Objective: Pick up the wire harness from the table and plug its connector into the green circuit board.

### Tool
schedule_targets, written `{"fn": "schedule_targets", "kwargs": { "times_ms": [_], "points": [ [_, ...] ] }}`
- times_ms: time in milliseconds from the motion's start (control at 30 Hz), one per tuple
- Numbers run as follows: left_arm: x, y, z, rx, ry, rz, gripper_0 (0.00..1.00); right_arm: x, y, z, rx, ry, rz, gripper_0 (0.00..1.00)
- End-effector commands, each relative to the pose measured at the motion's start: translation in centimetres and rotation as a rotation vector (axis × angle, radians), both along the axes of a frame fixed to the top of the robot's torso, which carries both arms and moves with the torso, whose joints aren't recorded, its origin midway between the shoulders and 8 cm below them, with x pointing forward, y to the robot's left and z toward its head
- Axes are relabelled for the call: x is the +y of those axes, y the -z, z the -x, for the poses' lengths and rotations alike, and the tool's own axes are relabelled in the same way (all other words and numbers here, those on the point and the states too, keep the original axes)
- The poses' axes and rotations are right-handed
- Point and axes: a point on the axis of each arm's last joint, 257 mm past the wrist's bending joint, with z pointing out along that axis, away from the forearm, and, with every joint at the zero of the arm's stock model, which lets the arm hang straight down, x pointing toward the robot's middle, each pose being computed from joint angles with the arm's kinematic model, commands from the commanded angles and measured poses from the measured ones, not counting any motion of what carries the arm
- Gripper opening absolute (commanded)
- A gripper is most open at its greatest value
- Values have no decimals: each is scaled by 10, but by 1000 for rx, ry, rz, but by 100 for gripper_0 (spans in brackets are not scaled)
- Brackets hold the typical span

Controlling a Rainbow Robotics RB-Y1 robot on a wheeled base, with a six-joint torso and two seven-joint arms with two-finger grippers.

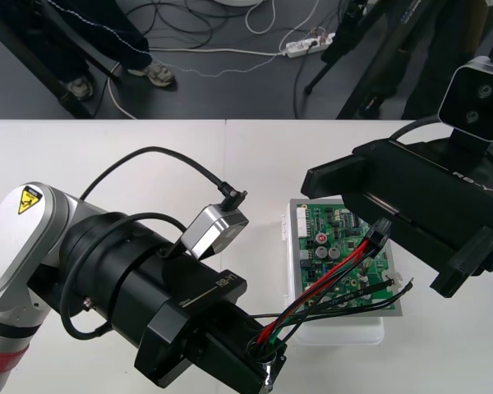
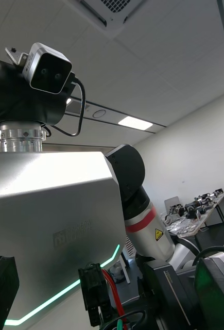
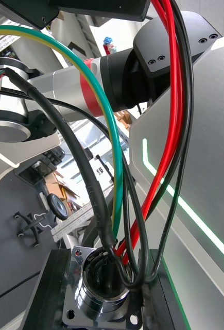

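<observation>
The table (image 1: 66,148) holds a white base (image 1: 345,332) bearing the green circuit board (image 1: 333,226).

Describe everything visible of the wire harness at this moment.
The wire harness is off the table: red, black and green wires arc from a round, shiny metal socket with a square flange, clamped in the left gripper, up to a small black plug. The plug hangs over the green circuit board, not inserted, between the right gripper's open fingers, untouched.

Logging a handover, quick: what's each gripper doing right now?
Left gripper: closed on the harness socket.
Right gripper: open, not clamping the plug.
</observation>
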Motion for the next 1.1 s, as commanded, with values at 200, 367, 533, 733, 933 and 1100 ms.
{"fn": "schedule_targets", "kwargs": {
  "times_ms": [200, 367, 533, 733, 933, 1100],
  "points": [
    [-6, -6, 11, 37, 32, -8, 0, -3, -4, 11, 3, -37, -19, 0],
    [-6, -6, 11, 36, 32, -7, 0, -3, -5, 11, 2, -37, -23, 0],
    [-6, -6, 11, 34, 31, -6, 0, -4, -5, 10, -1, -30, -25, 0],
    [-6, -6, 11, 34, 32, -6, 0, -5, -5, 8, -3, -25, -24, 0],
    [-6, -6, 11, 26, 32, 0, 0, -6, -4, 5, 4, -17, -19, 0],
    [-8, -6, 5, 2, 9, 26, 93, -8, -4, 3, 7, -12, -13, 0]
  ]
}}
